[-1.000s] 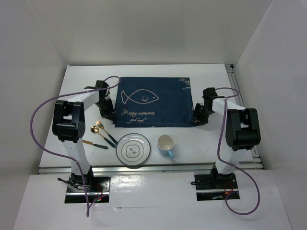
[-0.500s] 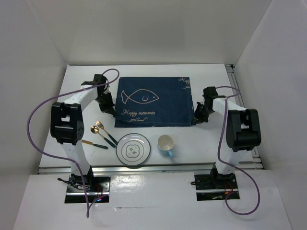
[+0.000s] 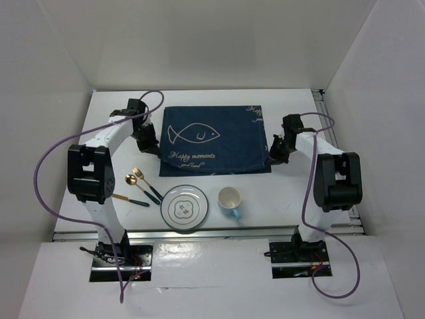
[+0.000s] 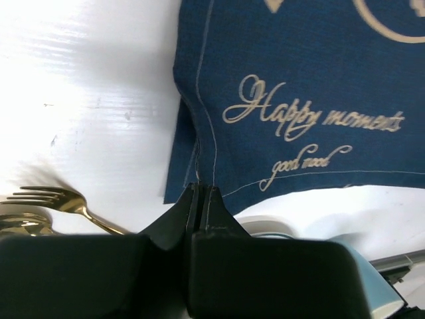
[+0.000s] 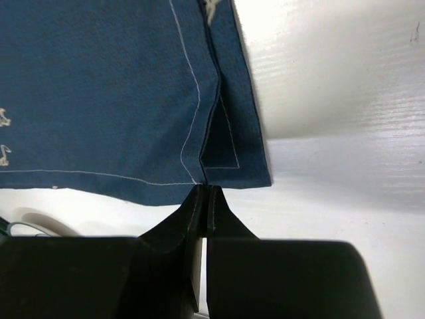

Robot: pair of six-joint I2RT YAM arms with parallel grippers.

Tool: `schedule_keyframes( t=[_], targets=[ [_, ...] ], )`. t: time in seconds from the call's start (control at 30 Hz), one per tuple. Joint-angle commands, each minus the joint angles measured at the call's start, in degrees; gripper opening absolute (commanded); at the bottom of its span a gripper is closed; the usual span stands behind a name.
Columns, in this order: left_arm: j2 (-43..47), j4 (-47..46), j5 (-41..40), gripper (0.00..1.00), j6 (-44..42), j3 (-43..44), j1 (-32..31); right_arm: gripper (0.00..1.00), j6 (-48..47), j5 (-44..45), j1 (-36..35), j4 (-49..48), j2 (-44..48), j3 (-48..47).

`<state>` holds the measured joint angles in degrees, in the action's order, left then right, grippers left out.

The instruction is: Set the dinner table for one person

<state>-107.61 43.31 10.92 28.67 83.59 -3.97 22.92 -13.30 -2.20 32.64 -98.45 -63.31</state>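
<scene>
Inside the white-walled booth (image 3: 199, 40), the dinner table (image 3: 106, 113) is a big plain white top with metal rails, spreading out past the navy fish placemat (image 3: 212, 139) on every side. Just in front of the placemat's near edge I've got a white plate (image 3: 174, 199) toward the left half and a light blue cup (image 3: 230, 199) around the middle, its white inside showing. Off the placemat's near left corner sit a gold fork (image 3: 138, 172), a spoon (image 3: 131, 179) and a third gold piece (image 3: 123, 197). Left gripper (image 4: 201, 189) is pinched tight on the placemat's left edge and right gripper (image 5: 204, 193) on its right edge. Both grips are close to the front corners, with the cloth puckered at the tips.
</scene>
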Motion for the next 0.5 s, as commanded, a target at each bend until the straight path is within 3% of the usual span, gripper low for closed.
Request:
schedule_keyframes(
  t=[0.0, 0.47],
  targets=[
    [4.16, 0.64, 3.4, 0.0, -0.45, 2.8, -0.25, 0.0, 0.9, 0.03, 0.26, 0.67, 3.44, -3.83],
    [5.22, 2.48, 6.66, 0.0, -1.51, 11.23, -0.25, 0.0, 1.96, 0.11, 0.26, 2.25, 5.2, -11.57]
  ],
)
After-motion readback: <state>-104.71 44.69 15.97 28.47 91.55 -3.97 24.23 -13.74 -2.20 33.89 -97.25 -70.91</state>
